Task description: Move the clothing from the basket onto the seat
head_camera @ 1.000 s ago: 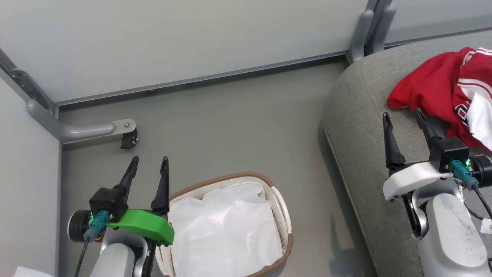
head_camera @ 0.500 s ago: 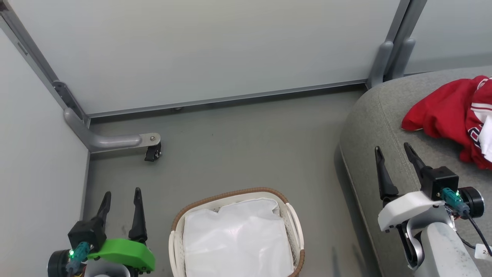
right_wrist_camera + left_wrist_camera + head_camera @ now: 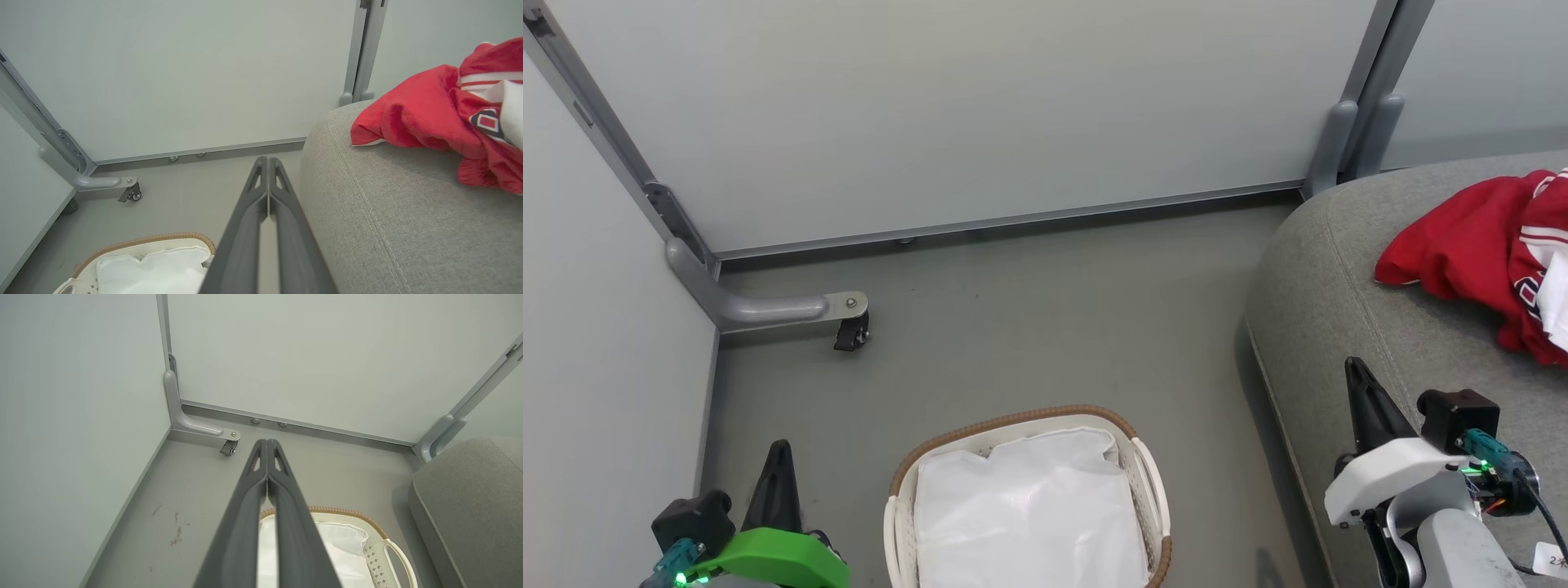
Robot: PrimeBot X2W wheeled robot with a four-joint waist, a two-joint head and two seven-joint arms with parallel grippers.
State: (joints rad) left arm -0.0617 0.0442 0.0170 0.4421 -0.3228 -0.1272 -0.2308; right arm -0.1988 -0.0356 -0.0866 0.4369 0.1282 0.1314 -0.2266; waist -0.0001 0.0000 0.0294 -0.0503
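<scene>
Head view with both wrist views, before the transfer. The seat (image 3: 1339,327), a grey cushion, takes up the right side of the scene. The basket (image 3: 1013,416) stands on the floor (image 3: 1029,310) to its left, near the robot and apart from the cushion. The clothing (image 3: 1445,245), red with white trim, lies in a heap on the far right part of the seat. Inside the basket only the white liner (image 3: 1029,506) can be seen, and no red fabric shows there. The left gripper (image 3: 780,449) hangs near the left of the basket, fingers pressed together on nothing. The right gripper (image 3: 1353,367) hangs over the seat's near edge, likewise pressed together and empty, short of the heap. Judgement: the carrying step is still to be done; it calls for opening a gripper and taking hold of the clothing on the seat, then bringing it to the basket
</scene>
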